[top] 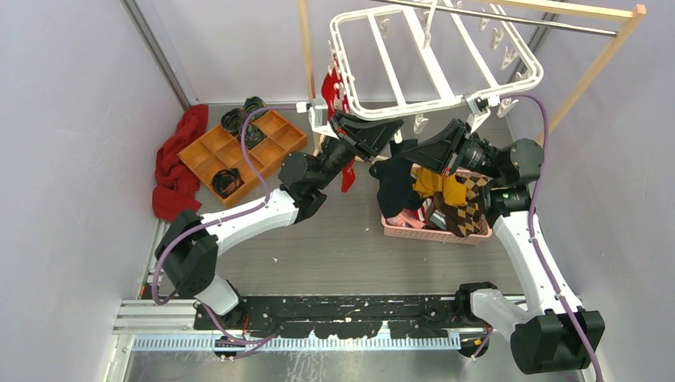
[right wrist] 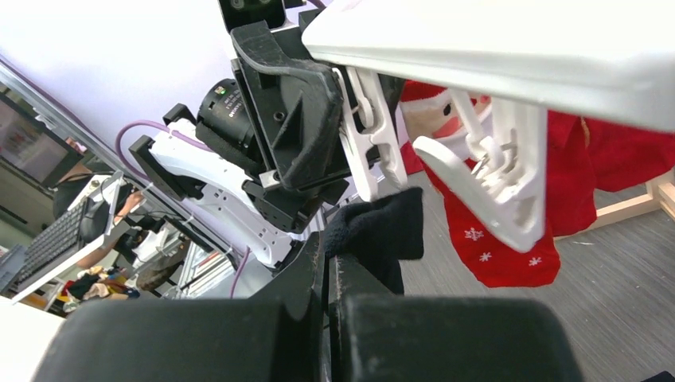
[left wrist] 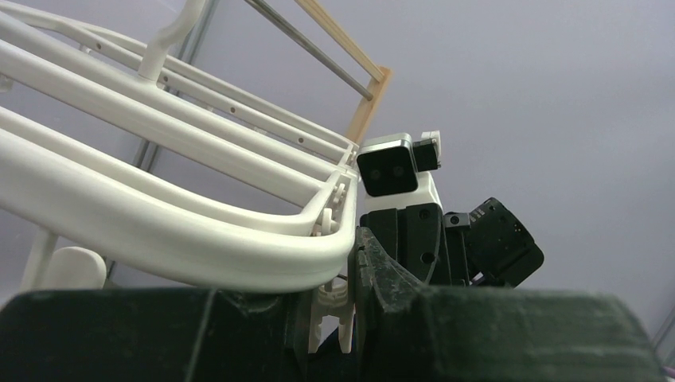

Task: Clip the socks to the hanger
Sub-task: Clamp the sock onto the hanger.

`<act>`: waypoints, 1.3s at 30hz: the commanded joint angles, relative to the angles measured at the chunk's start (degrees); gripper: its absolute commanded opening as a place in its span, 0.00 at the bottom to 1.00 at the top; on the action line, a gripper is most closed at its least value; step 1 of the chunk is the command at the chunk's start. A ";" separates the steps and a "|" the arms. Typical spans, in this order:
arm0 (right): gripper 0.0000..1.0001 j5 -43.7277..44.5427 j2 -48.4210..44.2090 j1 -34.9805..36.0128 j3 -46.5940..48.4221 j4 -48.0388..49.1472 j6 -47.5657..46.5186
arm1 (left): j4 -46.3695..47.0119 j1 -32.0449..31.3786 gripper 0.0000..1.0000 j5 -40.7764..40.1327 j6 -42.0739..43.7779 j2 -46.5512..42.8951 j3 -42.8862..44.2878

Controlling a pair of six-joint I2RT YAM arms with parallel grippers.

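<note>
Under the hanger's [top: 406, 103] near long rail, both arms meet almost tip to tip, so room there is tight. The wooden rack's [top: 306, 48] left post stands just behind the left arm, and the side walls are close on both sides. Bare table shows between the arm bases and the pink basket [top: 434, 233]. The orange tray [top: 263, 143] and red cloth [top: 177, 163] sit far-left, well apart from the work.

The hanger frame lies roughly flat up top, long axis left-right, with clips dangling below its rim. A red Santa sock [right wrist: 509, 247] hangs off its left end.

Left gripper [top: 396, 131]: fingers partly closed, clamped on one clip [right wrist: 374, 151] hanging from the near rail. The left wrist view shows that clip pinched between the pads.

Right gripper [top: 407, 151]: fingers together, pinching the black sock [top: 394, 191]. From above, the sock's long axis runs from the fingertips down toward the basket's left end. In the right wrist view its upper end pokes up right at the lower tip of the held clip. Can't tell if it is inside the clip's mouth.

The mustard sock [top: 438, 185] and argyle sock [top: 471, 195] are piled in the basket under the right wrist.
</note>
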 commanded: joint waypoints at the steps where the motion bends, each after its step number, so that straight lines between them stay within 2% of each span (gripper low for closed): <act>1: 0.01 -0.39 0.04 -0.28 0.31 3.39 2.35 | 5.11 0.64 0.04 2.27 0.48 0.11 2.13; 6: 0.01 -2.25 0.04 -0.28 0.44 1.36 0.35 | 6.00 1.11 0.04 2.37 0.27 -0.01 2.13; 7: 0.01 -3.40 -0.22 -0.34 1.00 -2.08 -2.82 | 5.99 1.16 0.04 2.39 0.15 -0.03 2.13; 8: 0.01 -4.44 -0.81 -0.32 1.77 -10.14 -7.87 | 6.14 1.29 0.04 2.34 0.09 -0.12 2.20; 9: 0.01 -4.68 -1.81 -0.28 3.16 -18.59 -18.22 | 6.15 1.31 0.04 2.33 0.03 -0.19 2.22; 10: 0.01 -4.61 -2.97 -0.29 5.14 -30.80 -24.51 | 6.14 1.35 0.04 2.34 0.01 -0.24 2.22; 12: 0.01 -3.93 -5.09 -0.29 9.44 -51.07 -48.99 | 6.15 1.40 0.04 2.39 -0.15 -0.18 2.31; 17: 0.01 -6.68 -6.50 -0.28 15.08 -74.36 -79.35 | 6.22 1.48 0.04 3.25 -0.89 0.39 3.03; 21: 0.01 -8.31 -7.90 -0.36 14.10 -76.99 -92.82 | 6.28 1.48 0.04 4.24 -1.31 0.73 3.53; 25: 0.01 -5.28 -9.13 -0.33 12.95 -73.49 -97.35 | 6.24 1.48 0.04 4.37 -1.49 0.76 3.54; 31: 0.01 0.50 -9.46 -0.13 15.87 -82.30 -118.78 | 6.50 1.48 0.04 4.50 -2.01 1.15 3.71; 35: 0.01 4.70 -10.69 0.23 16.40 -81.98 -123.05 | 6.57 1.48 0.03 4.33 -2.33 1.61 4.02; 39: 0.01 4.08 -10.95 0.29 17.01 -81.22 -123.90 | 6.89 1.62 0.03 4.20 -2.85 2.02 4.16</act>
